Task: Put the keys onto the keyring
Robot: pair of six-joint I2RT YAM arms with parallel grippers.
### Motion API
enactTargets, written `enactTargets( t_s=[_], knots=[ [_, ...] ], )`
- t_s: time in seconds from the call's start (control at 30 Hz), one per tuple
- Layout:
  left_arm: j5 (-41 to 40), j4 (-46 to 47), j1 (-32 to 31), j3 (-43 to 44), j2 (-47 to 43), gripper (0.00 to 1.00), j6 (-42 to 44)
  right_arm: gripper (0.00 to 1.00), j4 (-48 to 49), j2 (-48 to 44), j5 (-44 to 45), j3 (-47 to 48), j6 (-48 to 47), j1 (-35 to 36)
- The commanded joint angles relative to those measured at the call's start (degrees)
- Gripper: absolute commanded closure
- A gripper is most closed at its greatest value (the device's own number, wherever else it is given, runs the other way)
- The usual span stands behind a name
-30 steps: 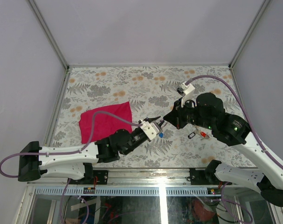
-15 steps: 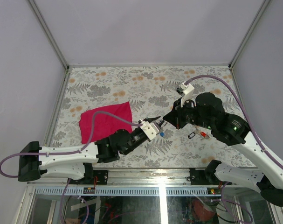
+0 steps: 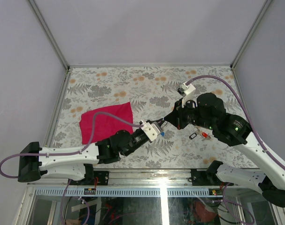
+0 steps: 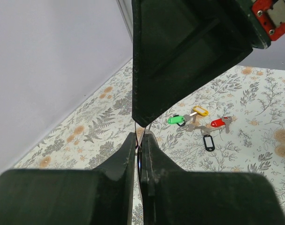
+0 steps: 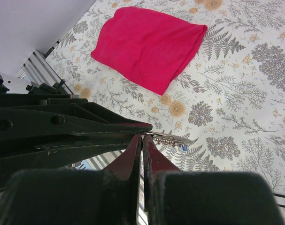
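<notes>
Our left gripper (image 3: 157, 124) clamps the blue key (image 5: 169, 139), the right gripper (image 3: 167, 120) is closed tight — we hand over, right to left.

Left gripper (image 4: 139, 140) pinched closed under the right gripper (image 4: 141, 121).
Small metal keys (image 4: 174, 120), tagged green, yellow, red, cluster on floral table (image 4: 255, 98).

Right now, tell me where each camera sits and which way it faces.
Top: above and behind the arms, looking down on the table; both arms show, left gripper and right gripper tip to tip.
Left wrist: looks past its own fingers toward the keys; the right gripper looms above.
Right wrist: looks past its own fingers toward the red cloth.
Shared: both wrist views show both grippers.
</notes>
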Motion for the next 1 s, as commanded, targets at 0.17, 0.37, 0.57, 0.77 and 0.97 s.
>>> enactTargets(
  t_s=[0.17,0.37,0.57,0.77,0.97],
  knots=[
    [-2.2,4.5,-0.2,0.4,-1.7,1.00,-2.5,0.87,2.9,-1.0,0.1,2.3,0.4,0.1],
    [-6.5,-1.5,-0.1,3.8,-0.4,1.00,-7.0,0.60,5.7,-4.1,6.1,0.6,-0.2,0.1],
    [-5.7,-12.1,2.1,9.0,2.2,1.00,-13.8,0.54,8.5,-7.1,9.3,-2.4,-3.8,0.1],
    [2.8,-21.4,10.0,12.3,3.0,1.00,-22.2,0.49,8.8,-7.9,14.3,-3.8,-4.3,0.2],
    [10.6,-30.7,19.3,14.6,4.9,1.00,-28.7,0.48,0.8,-2.8,24.6,-0.9,1.2,0.1]
  ],
)
